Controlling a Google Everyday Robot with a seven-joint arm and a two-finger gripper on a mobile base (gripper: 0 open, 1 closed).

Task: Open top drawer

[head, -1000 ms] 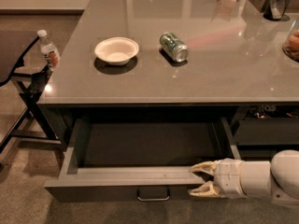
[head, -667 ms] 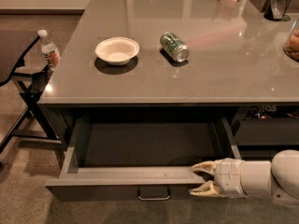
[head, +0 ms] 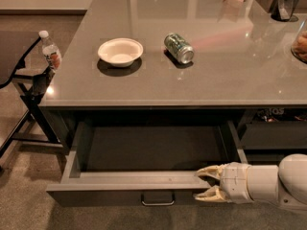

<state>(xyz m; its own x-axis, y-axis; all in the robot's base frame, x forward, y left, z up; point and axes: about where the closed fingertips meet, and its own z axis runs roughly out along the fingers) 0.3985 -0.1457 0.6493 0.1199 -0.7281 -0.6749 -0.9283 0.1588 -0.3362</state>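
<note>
The top drawer [head: 115, 194] is a wide dark-grey drawer under the counter. It stands pulled well out, showing a plain grey inside with nothing in it. Its small metal pull handle [head: 157, 199] sits at the middle of the front. My gripper [head: 202, 184] comes in from the lower right, at the right end of the drawer front. Its cream fingers [head: 207, 172] are spread apart. One is at the front's top rim and one lies against its face. Nothing is held.
On the grey countertop [head: 230, 75] are a white bowl [head: 120, 51], a green can [head: 179, 48] lying on its side, and dark items at the far right. A water bottle [head: 50, 51] and a black chair frame [head: 24, 90] stand to the left. A narrower drawer stack [head: 273, 133] is to the right.
</note>
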